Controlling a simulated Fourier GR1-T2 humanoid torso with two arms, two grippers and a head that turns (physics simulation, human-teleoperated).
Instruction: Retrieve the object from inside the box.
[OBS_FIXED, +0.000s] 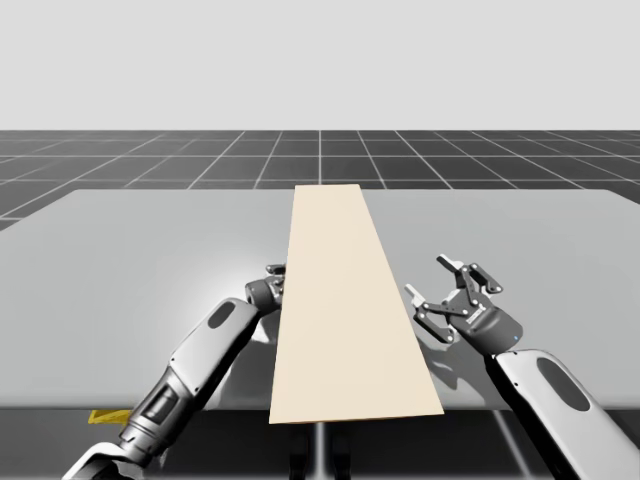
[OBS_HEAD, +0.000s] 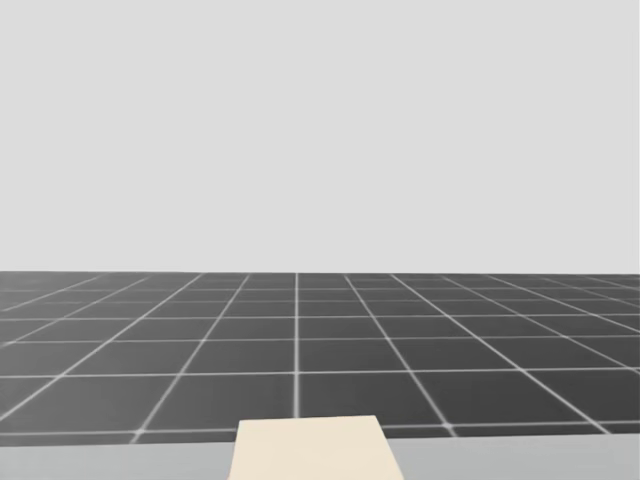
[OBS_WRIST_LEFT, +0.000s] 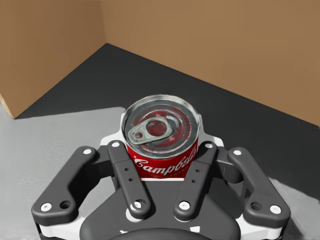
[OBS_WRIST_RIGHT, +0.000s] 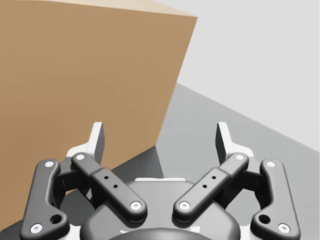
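A long beige box (OBS_FIXED: 340, 300) lies down the middle of the grey table (OBS_FIXED: 120, 260); its far end (OBS_HEAD: 308, 450) is in the head view. My left gripper (OBS_FIXED: 272, 288) reaches into the box's left side. In the left wrist view it (OBS_WRIST_LEFT: 161, 150) is shut on a red can with a silver pull-tab lid (OBS_WRIST_LEFT: 161, 127), upright at the edge of the box's dark floor, with brown walls (OBS_WRIST_LEFT: 210, 45) behind. My right gripper (OBS_FIXED: 432, 282) is open beside the box's right wall (OBS_WRIST_RIGHT: 75, 75), nothing between its fingers (OBS_WRIST_RIGHT: 97, 137).
Bare grey table (OBS_WRIST_RIGHT: 210, 125) extends to the right of the box. A small yellow object (OBS_FIXED: 105, 417) lies under my left arm at the table's front edge. Dark gridded floor (OBS_HEAD: 300, 340) lies beyond the table.
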